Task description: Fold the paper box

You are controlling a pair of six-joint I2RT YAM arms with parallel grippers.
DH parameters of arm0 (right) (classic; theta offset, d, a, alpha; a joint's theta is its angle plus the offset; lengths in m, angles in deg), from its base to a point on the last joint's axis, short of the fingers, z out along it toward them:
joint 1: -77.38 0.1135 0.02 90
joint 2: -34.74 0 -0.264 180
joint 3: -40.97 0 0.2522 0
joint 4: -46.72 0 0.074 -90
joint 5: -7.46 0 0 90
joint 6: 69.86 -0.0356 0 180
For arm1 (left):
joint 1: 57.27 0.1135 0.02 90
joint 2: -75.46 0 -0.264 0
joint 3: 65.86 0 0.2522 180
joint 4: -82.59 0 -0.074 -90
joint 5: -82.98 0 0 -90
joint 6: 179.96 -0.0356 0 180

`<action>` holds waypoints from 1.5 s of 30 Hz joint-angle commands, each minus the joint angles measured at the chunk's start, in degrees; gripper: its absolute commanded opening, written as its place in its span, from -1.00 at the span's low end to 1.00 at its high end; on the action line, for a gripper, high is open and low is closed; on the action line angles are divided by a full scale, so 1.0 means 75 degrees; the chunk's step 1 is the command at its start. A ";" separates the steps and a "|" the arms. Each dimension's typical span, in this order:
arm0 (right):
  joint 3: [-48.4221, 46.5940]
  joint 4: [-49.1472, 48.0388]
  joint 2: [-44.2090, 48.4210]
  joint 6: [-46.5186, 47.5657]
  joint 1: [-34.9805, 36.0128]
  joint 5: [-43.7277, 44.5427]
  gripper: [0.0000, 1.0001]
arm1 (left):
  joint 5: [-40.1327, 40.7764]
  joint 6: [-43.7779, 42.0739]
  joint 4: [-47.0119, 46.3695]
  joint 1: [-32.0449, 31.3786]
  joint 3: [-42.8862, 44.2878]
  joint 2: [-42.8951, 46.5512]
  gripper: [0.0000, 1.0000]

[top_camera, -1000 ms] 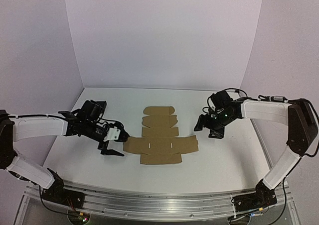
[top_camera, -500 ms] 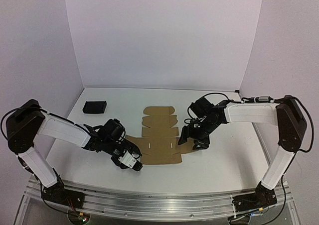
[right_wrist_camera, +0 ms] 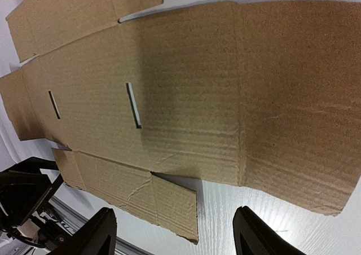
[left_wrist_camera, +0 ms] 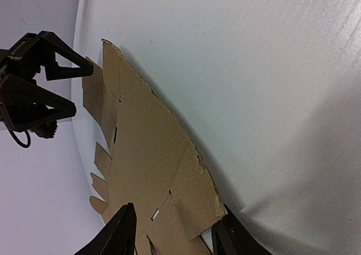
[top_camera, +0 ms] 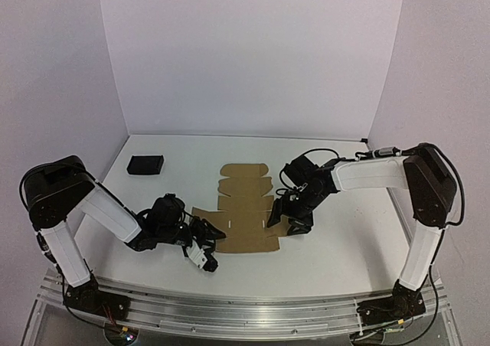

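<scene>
Status: early stage, no fold made so far as visible.

Nearest the bases, left gripper [left_wrist_camera: 174, 239] sits low at the left side flap of the paper box [top_camera: 243, 208]. Wrist view shows the jaws part open, one of the fingers [left_wrist_camera: 119, 235] on each side of the flap's end. That end looks slightly raised off the counter [top_camera: 344, 246], w/ a shadow under it. No clamp evident; whether the pads touch the card cannot be told.

Next out, right gripper [right_wrist_camera: 175, 232] hangs over the right side flap. Jaws wide and nothing held; the near edge of the card lies below, between the fingers. Contact w/ the card: cannot tell.

Box itself is a cross-shaped die-cut sheet lying approx mid-counter, between the two grippers. Long axis runs away from the bases, w/ the rounded flaps at the far end. Two slots show in the centre panel. All panels lie flat except the lifted left end.

Far left, a small black block [top_camera: 145, 164] rests well apart from the sheet. It appears to play no part.

Assessment: grippers positioned at opposite side flaps, i.e. approach done and first fold about to begin. Left to do: raise the side walls, turn in the flaps, bring the far panels over and tuck. Risk: thin sheet may slide on the smooth counter if only one side gets pushed.
</scene>
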 commanded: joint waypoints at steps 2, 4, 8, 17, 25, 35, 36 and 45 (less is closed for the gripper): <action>-0.0130 -0.0253 -0.0312 -0.0157 0.0033 -0.0436 0.42 | -0.0112 -0.0230 -0.0457 0.0008 -0.0224 -0.0330 -0.19; -0.0115 -0.0269 -0.0304 -0.0189 0.0036 -0.0470 0.42 | -0.0208 -0.0116 -0.0469 0.0003 -0.0260 -0.0232 -0.37; 0.0014 -0.0264 -0.0124 -0.0233 0.0034 -0.0502 0.42 | -0.0384 0.0248 -0.0215 0.0005 -0.0258 0.0064 -0.61; 0.0283 -0.0251 0.0405 -0.0071 0.0033 -0.0672 0.43 | -0.0278 0.2032 0.1058 0.0003 0.0535 0.0324 -0.99; -0.0049 -0.0255 0.1385 0.2095 0.0183 0.0073 0.44 | -0.0823 0.4148 0.2745 0.0269 0.1526 0.0417 -1.00; 0.1159 -0.1261 0.2123 1.0065 0.1395 0.1031 0.64 | -0.2971 0.4594 0.4906 0.1264 0.2742 0.0055 -1.00; 0.1292 -0.1396 0.2094 1.0977 0.1468 0.1038 0.67 | -0.3025 0.4583 0.4964 0.1302 0.2782 0.0030 -1.00; 0.0582 -0.2050 0.0613 1.3462 0.1484 0.1440 0.80 | -0.3241 0.4458 0.5126 0.1412 0.2787 0.0023 -1.00</action>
